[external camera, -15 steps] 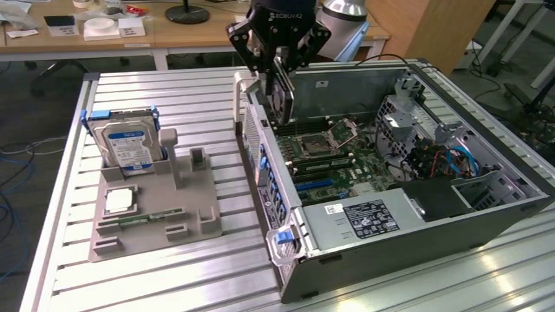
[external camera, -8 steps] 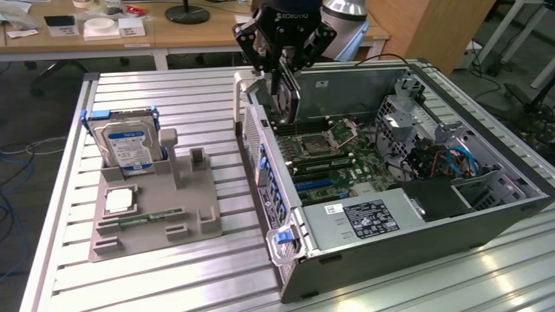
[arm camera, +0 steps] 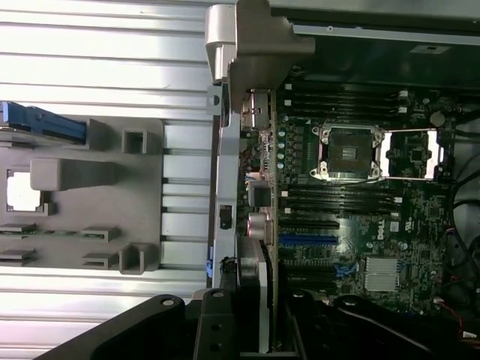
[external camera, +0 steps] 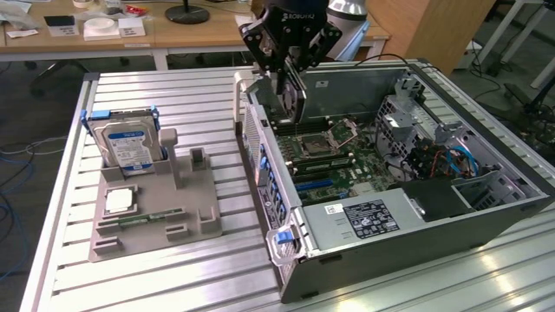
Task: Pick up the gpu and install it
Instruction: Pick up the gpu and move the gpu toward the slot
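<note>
Above the open case (external camera: 451,242), the gripper (external camera: 289,67) clamps a thin, dark, upright gpu (external camera: 293,103).

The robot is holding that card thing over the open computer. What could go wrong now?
1. The gpu hangs upright in the end effector, very near the case's back wall. Its edge might catch there going down.
2. It has to meet a narrow slot on the motherboard. If it is a little off, it could press on the board instead.
3. It is gripped by its top part alone, so it might tilt.
</note>
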Available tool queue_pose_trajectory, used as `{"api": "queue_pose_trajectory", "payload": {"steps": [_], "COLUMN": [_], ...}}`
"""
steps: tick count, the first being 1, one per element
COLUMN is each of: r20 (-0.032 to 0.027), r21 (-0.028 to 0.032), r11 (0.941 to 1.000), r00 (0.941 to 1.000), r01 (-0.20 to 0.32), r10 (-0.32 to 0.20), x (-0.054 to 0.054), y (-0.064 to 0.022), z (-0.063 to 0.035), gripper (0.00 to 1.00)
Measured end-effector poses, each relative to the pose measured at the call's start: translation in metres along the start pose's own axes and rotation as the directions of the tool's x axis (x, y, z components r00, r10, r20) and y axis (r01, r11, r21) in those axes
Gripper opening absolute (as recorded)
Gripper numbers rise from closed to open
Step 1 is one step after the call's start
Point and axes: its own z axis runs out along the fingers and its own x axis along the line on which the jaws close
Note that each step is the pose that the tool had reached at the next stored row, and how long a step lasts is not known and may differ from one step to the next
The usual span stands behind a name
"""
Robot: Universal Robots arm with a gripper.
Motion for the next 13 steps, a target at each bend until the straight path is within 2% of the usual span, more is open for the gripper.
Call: {"api": "queue_pose_trajectory", "payload": {"steps": [13], "r20": [-0.0002], "r21": [-0.0001], "r11": [1.0000], "r00": [1.0000], "r01": [0.005], "r10": [-0.005], "x": [-0.0087], "y": [-0.0002], "z": [0.0003], "gripper": [0.28]}}
